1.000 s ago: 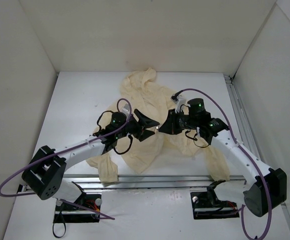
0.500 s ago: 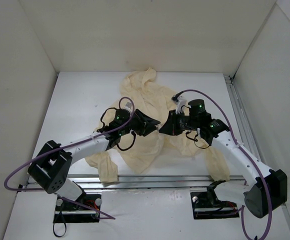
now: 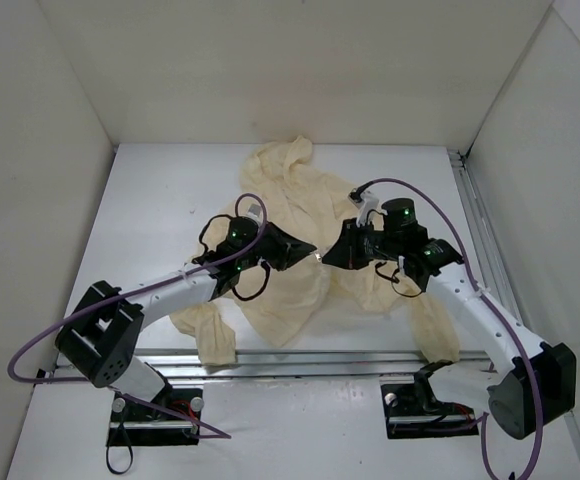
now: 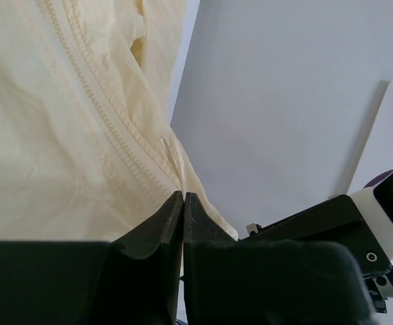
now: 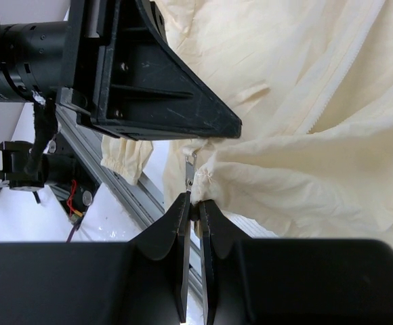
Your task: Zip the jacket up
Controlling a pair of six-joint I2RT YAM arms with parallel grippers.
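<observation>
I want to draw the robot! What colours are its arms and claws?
The left arm and right arm are white tubes with chunky black joints, small green lights and a looping purple cable each. The left claw and right claw are black with flat, wedge-shaped fingers.

There was 1 jacket (image 3: 288, 185) with 1 zipper pull (image 5: 189, 172) on 1 surface (image 3: 160, 200), and 2 arms: 1 left arm (image 3: 170, 292), 1 right arm (image 3: 475, 305).

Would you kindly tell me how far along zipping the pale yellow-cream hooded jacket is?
Done: both grips look set. In hand: the left gripper is shut on the jacket at its front edge beside the zipper teeth; the right gripper pinches the small metallic pull. Left: the teeth above look unjoined, so the pull apparently has most of the track to climb.
</observation>
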